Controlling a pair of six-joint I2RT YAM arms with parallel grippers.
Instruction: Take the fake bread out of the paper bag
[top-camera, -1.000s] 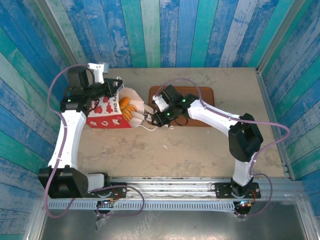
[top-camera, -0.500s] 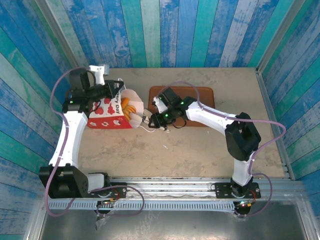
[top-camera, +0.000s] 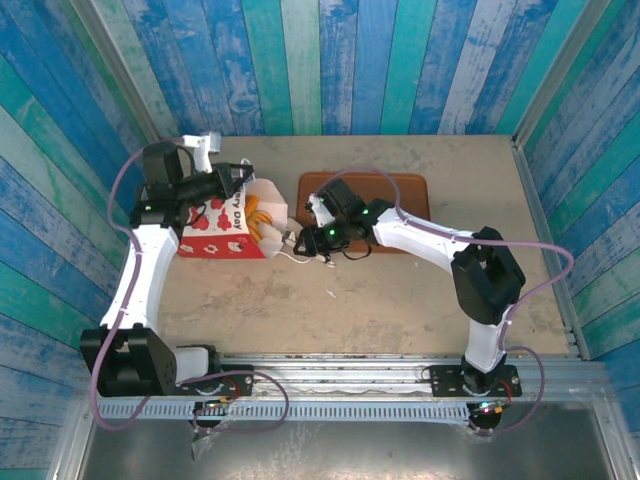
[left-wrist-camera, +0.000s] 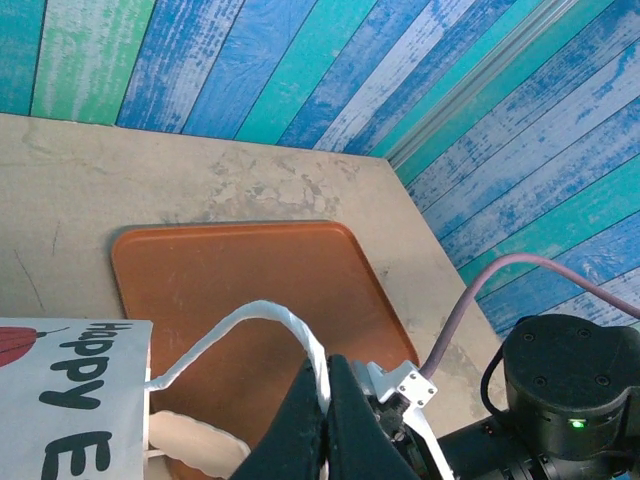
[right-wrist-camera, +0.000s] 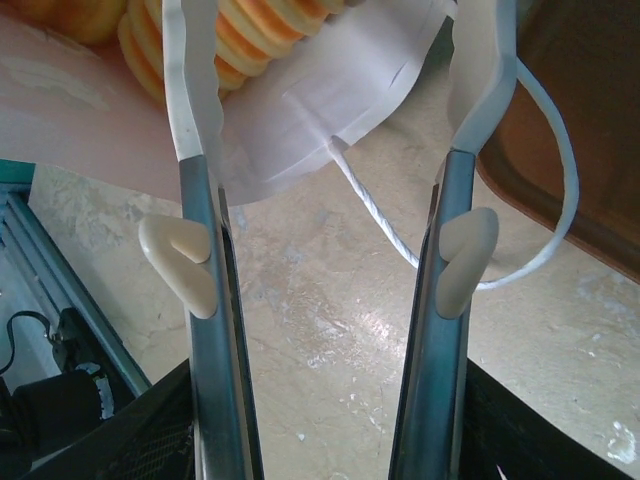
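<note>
Progress: nothing out yet; bread (right-wrist-camera: 240, 45) sits in the mouth of the paper bag (top-camera: 215, 228), none on the tray (top-camera: 400, 190).
Left gripper (left-wrist-camera: 323, 385): pressed together, pinching the handle (left-wrist-camera: 260, 320).
Right gripper (right-wrist-camera: 330, 80): fingers spread, empty.
Bread vs fingers: at 11 o'clock in the right wrist view, by the left fingertip; contact unclear.

"Happy" txt on paper bag (left-wrist-camera: 62, 402)
</note>
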